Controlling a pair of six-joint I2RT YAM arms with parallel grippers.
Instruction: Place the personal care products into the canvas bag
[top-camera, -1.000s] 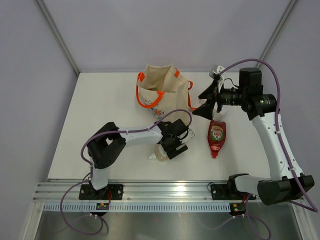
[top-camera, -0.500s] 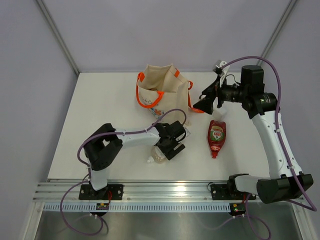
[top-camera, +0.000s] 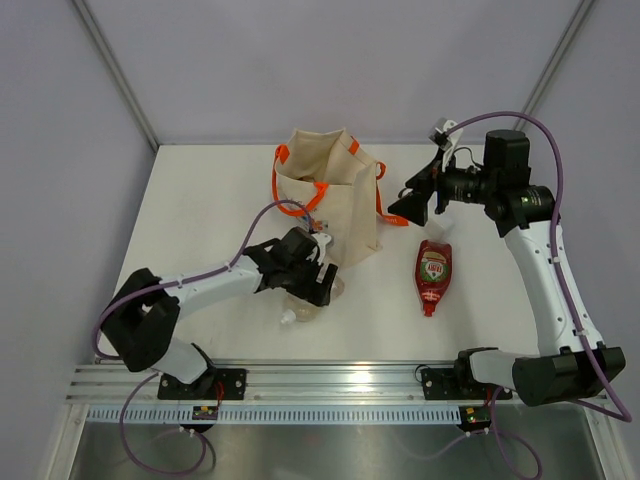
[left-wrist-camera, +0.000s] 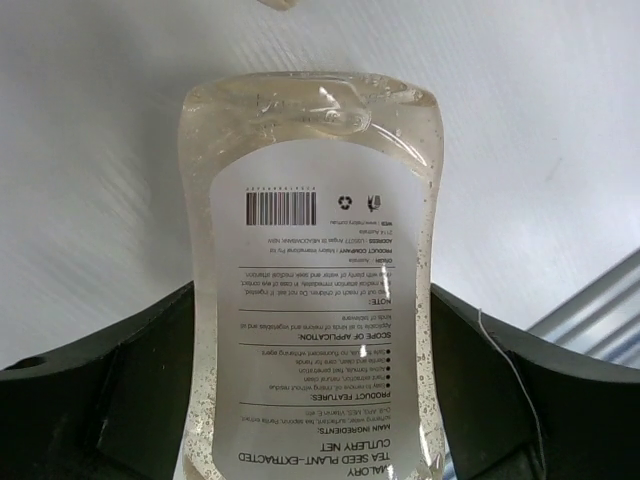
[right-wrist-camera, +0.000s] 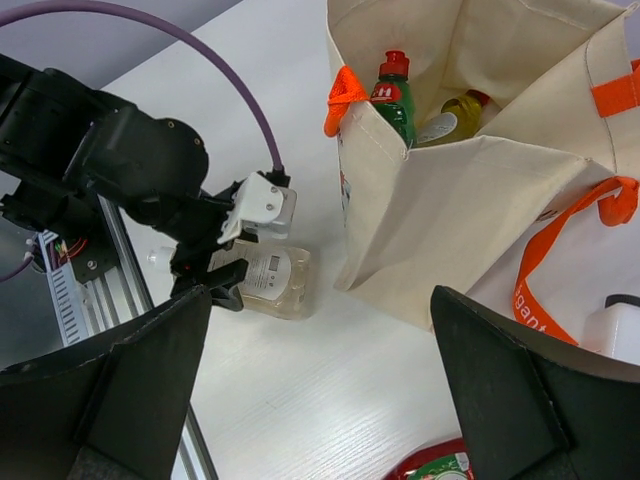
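Note:
The cream canvas bag (top-camera: 345, 200) with orange handles stands open at the table's middle back. In the right wrist view the bag (right-wrist-camera: 470, 200) holds a green bottle (right-wrist-camera: 393, 95) and a yellow bottle (right-wrist-camera: 465, 110). The clear-beige bottle (top-camera: 308, 300) is held just above the table in front of the bag, label up (left-wrist-camera: 320, 300). My left gripper (top-camera: 308, 282) is shut on it, one finger on each side (left-wrist-camera: 100, 400). The red bottle (top-camera: 433, 272) lies to the right of the bag. The white bottle (right-wrist-camera: 618, 330) shows at the right wrist view's edge. My right gripper (top-camera: 410, 205) is open and empty, raised right of the bag.
An aluminium rail (top-camera: 330, 385) runs along the table's near edge, also in the right wrist view (right-wrist-camera: 70, 290). Grey walls close the back and both sides. A purple cable (top-camera: 275, 210) loops over the left arm.
The left arm's elbow has swung far out to the left, and its gripper and the clear-beige bottle have shifted a little left. The right gripper has barely moved.

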